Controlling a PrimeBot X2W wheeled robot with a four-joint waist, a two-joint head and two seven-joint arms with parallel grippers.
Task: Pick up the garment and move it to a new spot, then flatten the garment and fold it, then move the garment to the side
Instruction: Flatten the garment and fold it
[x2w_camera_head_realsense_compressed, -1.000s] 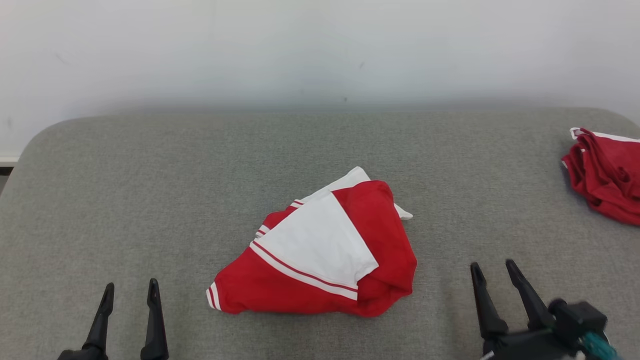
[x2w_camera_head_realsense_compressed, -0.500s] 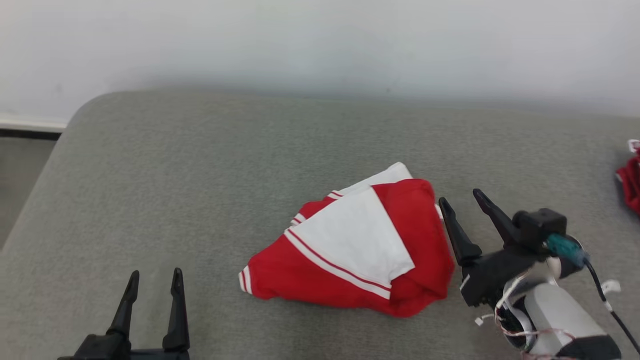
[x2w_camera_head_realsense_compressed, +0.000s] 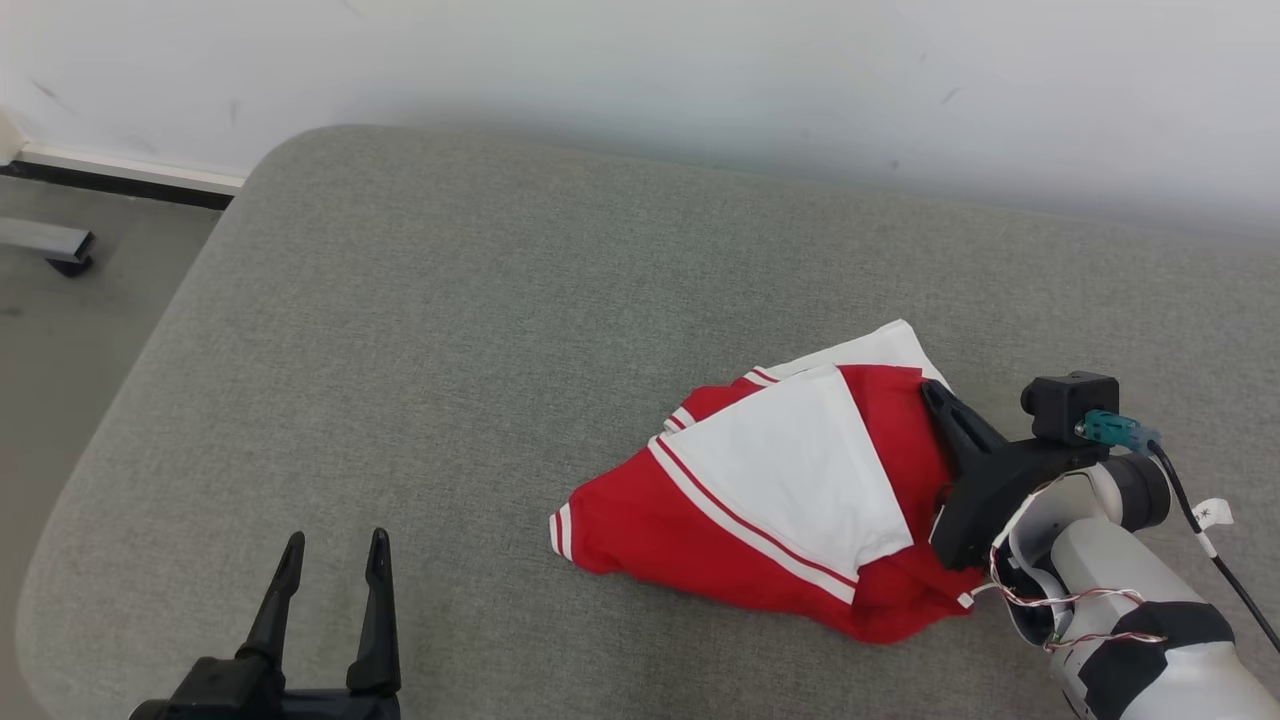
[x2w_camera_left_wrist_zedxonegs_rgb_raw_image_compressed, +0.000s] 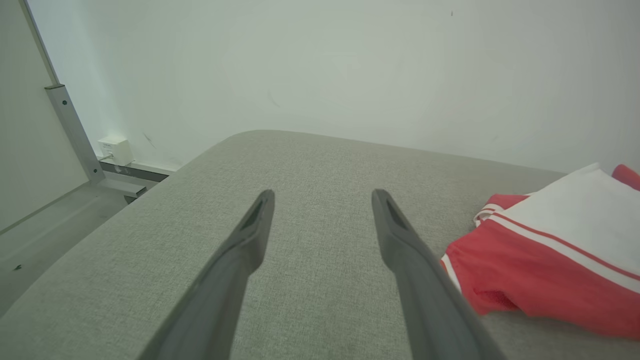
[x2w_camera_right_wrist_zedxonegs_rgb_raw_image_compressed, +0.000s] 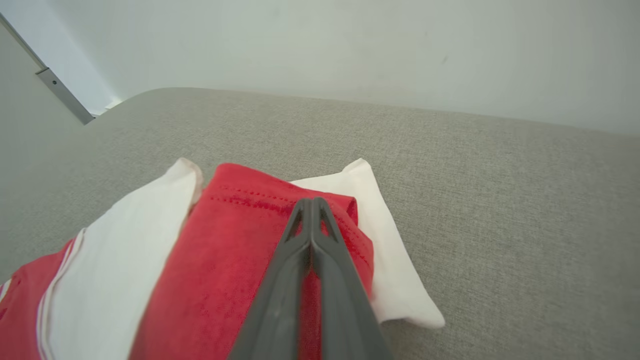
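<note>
Red-and-white garment (x2w_camera_head_realsense_compressed: 780, 490) lies right of centre on the grey cushion (x2w_camera_head_realsense_compressed: 420, 330). Right end effector (x2w_camera_head_realsense_compressed: 932, 393), spread beside it a second ago, is now almost shut over its red cloth. Left end effector (x2w_camera_head_realsense_compressed: 333, 545) spread, near front-left corner.

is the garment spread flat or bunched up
Bunched up: the garment lies crumpled on the grey cushion, white panel folded over red.
</note>
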